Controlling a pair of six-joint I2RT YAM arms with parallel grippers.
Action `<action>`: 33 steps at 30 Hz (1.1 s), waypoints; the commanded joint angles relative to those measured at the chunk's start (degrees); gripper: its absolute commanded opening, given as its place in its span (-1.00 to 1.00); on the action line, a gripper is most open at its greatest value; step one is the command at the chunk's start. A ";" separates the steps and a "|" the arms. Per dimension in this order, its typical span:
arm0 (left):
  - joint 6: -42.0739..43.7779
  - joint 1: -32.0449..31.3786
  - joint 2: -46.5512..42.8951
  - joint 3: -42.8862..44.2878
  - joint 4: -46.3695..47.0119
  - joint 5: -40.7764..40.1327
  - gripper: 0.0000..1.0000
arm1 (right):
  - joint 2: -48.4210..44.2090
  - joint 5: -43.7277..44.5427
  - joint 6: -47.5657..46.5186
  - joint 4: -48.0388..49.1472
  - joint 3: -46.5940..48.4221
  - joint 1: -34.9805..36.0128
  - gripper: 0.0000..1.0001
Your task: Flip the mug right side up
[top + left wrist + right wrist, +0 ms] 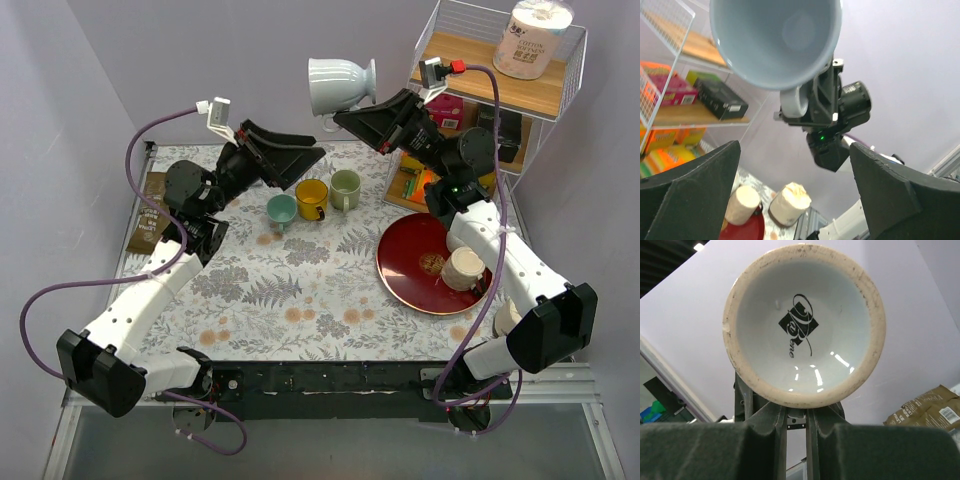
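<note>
The right gripper (345,113) is clamping the white mug (340,82) by its handle and holding it sideways in the air above the far side of the table (300,290), mouth facing left. Judged about halfway: it is not yet upright or set down. The left gripper (316,155) is gaping empty nearby.

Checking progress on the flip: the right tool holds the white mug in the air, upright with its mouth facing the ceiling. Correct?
Not upright. The right tool holds the white mug in the air, but it lies on its side, mouth facing sideways; the top external view shows it.
</note>
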 commanded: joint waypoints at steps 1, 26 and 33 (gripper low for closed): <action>-4.29 0.24 0.20 3.51 9.76 -1.00 0.77 | -0.21 -1.53 3.61 11.14 3.03 0.35 -0.97; -9.05 0.24 6.62 5.36 14.70 -0.73 -0.15 | -0.39 -0.21 3.96 14.48 -2.69 2.46 -0.97; -9.22 0.24 7.05 5.62 14.00 -0.90 -0.17 | 0.14 0.49 1.51 12.38 -2.25 3.25 -0.97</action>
